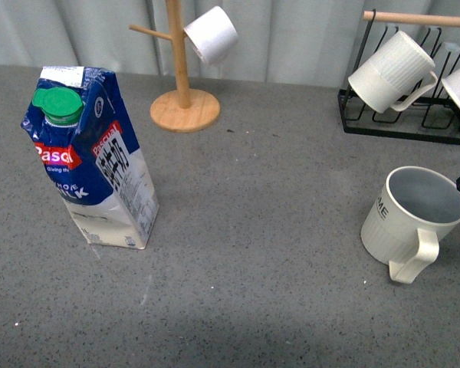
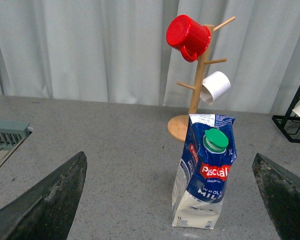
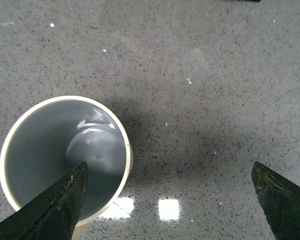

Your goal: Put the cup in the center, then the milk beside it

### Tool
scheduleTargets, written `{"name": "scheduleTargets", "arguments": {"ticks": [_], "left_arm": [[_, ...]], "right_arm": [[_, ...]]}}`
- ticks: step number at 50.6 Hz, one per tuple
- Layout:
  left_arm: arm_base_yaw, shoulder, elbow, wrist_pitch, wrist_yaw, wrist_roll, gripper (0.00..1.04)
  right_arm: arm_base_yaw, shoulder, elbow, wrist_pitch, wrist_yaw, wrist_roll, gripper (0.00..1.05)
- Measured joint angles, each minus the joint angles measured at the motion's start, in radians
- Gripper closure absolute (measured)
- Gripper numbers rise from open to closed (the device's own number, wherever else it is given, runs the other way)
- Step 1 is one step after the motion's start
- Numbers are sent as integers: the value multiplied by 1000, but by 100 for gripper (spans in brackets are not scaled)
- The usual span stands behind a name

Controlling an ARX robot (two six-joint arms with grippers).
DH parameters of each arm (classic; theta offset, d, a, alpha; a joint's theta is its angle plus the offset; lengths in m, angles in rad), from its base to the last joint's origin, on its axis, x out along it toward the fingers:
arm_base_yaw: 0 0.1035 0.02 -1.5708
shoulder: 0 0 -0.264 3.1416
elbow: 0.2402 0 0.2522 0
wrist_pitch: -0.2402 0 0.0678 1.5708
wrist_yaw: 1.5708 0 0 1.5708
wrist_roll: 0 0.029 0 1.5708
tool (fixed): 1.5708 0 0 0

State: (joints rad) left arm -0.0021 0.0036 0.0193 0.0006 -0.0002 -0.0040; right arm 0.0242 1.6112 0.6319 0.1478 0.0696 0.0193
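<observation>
I have the cup [image 1: 414, 218] upright at the right side of the grey table [image 1: 253, 253] in the front view, handle turned toward the camera, pale grey-blue inside showing; it sits just in front of the black rack [image 1: 399, 126], where a ribbed white mug [image 1: 389, 71] hangs tilted.

The milk [image 1: 92, 161] stands upright at the left side, well apart from the cup, its green cap [image 1: 58, 106] facing the camera; its upper walls look a little dented. Behind it and to its right is the wooden mug tree [image 1: 182, 77], with a small white mug [image 1: 212, 34] on one peg; the left wrist view also shows a red mug [image 2: 188, 37] on a higher peg.

My left gripper [image 2: 168, 156] has its jaws spread wide; the carton shows between them, farther ahead, touching neither finger.

My right gripper [image 3: 170, 165] is directly above the cup area, jaws also wide apart; one finger [image 3: 55, 205] overlaps the cup's rim and inside, the other is over bare table beside it. I cannot tell whether that finger touches the cup; nothing is gripped by either side.
</observation>
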Motion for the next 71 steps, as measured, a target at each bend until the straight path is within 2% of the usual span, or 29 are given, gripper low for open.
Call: {"name": "scheduleTargets", "arguments": {"ticks": [23, 28, 52, 55, 63, 71], "left_arm": [[0, 0, 0, 0, 0, 0, 7], [0, 0, 0, 0, 0, 0, 7], [0, 0, 0, 0, 0, 0, 7], [0, 0, 0, 0, 0, 0, 7], [0, 0, 0, 0, 0, 0, 7], [0, 0, 0, 0, 0, 0, 7]], "right_arm": [[-3, 209, 139, -58, -55, 89, 11], [1, 224, 164, -68, -59, 119, 29], [8, 245, 200, -130, -70, 174, 92], [10, 245, 201, -127, -72, 169, 102], [11, 233, 210, -151, -74, 169, 103], [24, 204, 227, -201, -127, 179, 103]]}}
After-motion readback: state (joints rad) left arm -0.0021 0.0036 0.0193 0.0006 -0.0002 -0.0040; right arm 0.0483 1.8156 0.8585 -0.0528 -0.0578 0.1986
